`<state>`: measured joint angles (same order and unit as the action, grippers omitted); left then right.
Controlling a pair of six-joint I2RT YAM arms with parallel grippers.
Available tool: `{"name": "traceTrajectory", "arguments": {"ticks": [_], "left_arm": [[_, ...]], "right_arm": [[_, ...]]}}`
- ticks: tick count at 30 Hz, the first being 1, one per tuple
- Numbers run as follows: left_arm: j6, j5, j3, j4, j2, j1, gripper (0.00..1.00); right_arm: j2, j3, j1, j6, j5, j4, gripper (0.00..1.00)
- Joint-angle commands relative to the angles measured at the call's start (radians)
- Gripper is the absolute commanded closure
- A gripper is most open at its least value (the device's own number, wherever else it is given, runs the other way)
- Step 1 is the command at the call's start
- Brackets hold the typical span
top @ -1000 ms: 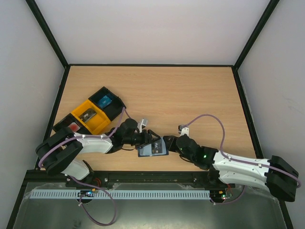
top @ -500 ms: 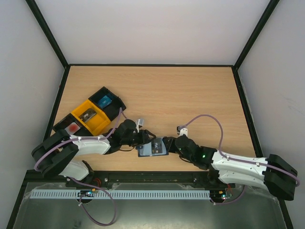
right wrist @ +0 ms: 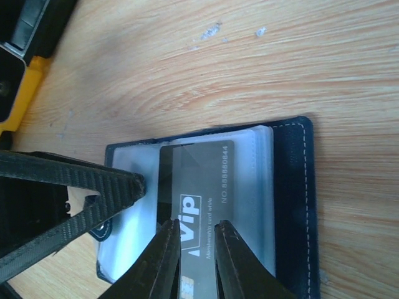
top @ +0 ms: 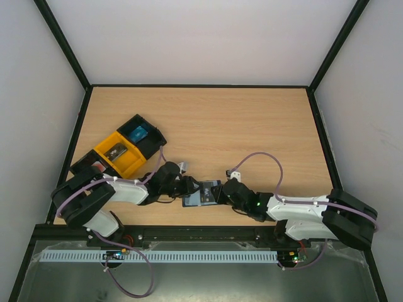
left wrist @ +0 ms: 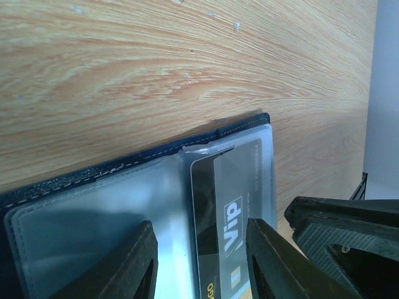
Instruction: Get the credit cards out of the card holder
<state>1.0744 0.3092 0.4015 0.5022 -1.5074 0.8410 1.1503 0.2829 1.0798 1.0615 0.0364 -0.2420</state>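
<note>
The dark navy card holder (top: 200,194) lies open on the table between both grippers. A black card marked "Vip" (right wrist: 206,168) sits in its clear sleeve, also in the left wrist view (left wrist: 230,187). My left gripper (left wrist: 198,249) is open, its fingers straddling the sleeve and card. Its fingertips (right wrist: 134,185) rest on the holder's left panel. My right gripper (right wrist: 196,233) is open by a narrow gap, its tips over the card's near end. A blue card (top: 137,133) and a pinkish-red card (top: 96,167) lie in black trays at the left.
A yellow tray (top: 129,162) between two black trays stands at the left, holding a small dark item (top: 117,150). Black frame rails border the table. Purple cables loop above both arms.
My right arm has reached further left, bringing its gripper over the card holder. My left gripper has shifted slightly on the holder's left side. The holder has stayed put.
</note>
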Motion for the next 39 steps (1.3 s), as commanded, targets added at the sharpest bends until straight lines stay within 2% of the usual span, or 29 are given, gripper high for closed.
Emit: {"name": "traceTrajectory", "arguments": {"ticks": [1, 8, 11, 23, 28, 35, 39], "left_arm": [[-0.022, 0.003, -0.011, 0.042, -0.036, -0.008, 0.58], [-0.006, 0.047, -0.016, 0.103, -0.074, -0.005, 0.58], [-0.004, 0.049, -0.016, 0.105, -0.070, -0.003, 0.59], [0.009, 0.042, -0.003, 0.109, -0.086, 0.015, 0.63], [0.020, 0.052, 0.005, 0.131, -0.112, 0.021, 0.68], [0.017, 0.051, 0.004, 0.131, -0.107, 0.022, 0.87], [0.011, 0.040, 0.000, 0.120, -0.091, 0.021, 0.94]], "right_arm": [[0.043, -0.006, -0.009, -0.009, 0.005, -0.038, 0.83], [0.098, -0.049, -0.009, 0.009, -0.034, -0.079, 0.83], [0.106, -0.078, -0.009, 0.026, -0.045, -0.100, 0.86], [0.117, -0.110, -0.009, 0.044, -0.057, -0.138, 0.86], [0.135, -0.110, -0.008, 0.042, -0.065, -0.150, 0.86], [0.151, -0.110, -0.009, 0.041, -0.070, -0.161, 0.86], [0.155, -0.107, -0.009, 0.041, -0.069, -0.161, 0.86]]}}
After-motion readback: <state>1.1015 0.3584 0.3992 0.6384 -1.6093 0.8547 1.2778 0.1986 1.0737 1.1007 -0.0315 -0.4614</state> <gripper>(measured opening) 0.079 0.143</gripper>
